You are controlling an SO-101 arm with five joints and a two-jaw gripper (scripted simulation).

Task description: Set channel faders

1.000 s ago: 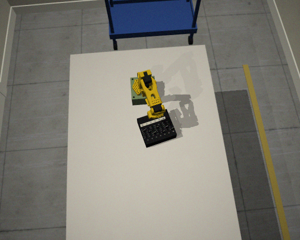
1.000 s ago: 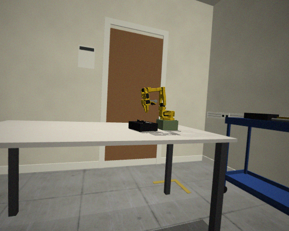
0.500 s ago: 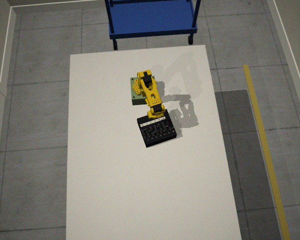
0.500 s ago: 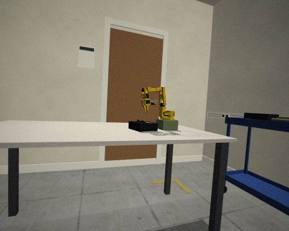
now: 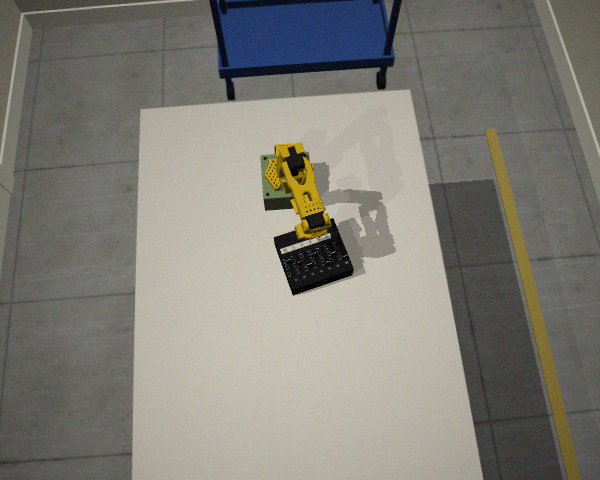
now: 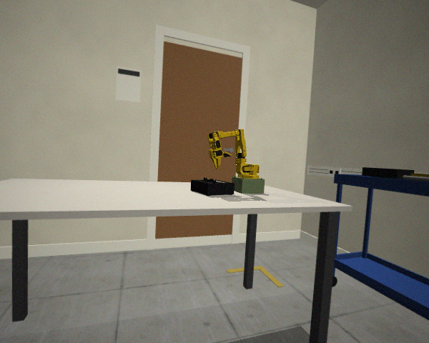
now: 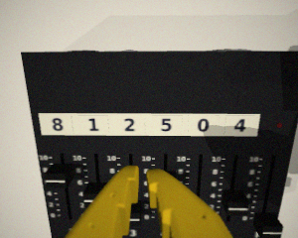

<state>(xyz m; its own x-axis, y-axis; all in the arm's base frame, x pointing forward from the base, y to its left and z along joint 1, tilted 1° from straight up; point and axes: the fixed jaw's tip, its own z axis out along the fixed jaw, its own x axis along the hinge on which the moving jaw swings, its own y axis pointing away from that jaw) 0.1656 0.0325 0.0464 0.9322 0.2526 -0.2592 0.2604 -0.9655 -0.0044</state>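
The black lighting desk [image 5: 286, 240] [image 6: 211, 188] [image 7: 154, 81] lies on the table. Its tape [image 7: 148, 130] reads 8, 1, 2, 5, 0, 4. In the wrist view the channel 1 knob [image 7: 58, 175] is high on its scale, the channel 2 knob [image 7: 92, 193] is low, and the channel 3 knob [image 7: 135, 214] is near the bottom, partly hidden. The channel 6 knob [image 7: 236, 200] is in the lower part. The master knob [image 7: 269, 224] is near the bottom. Channels 4 and 5 are mostly hidden. My gripper [image 6: 217, 168] [image 7: 142, 172] is shut and empty, above the desk.
The arm's green base block [image 5: 272, 202] [image 6: 249, 185] stands right behind the desk on the white table [image 5: 212, 361] [image 6: 96, 195]. A blue cart [image 5: 305, 36] [image 6: 392, 273] stands beyond the table's end, with a dark box [image 6: 386, 172] on top.
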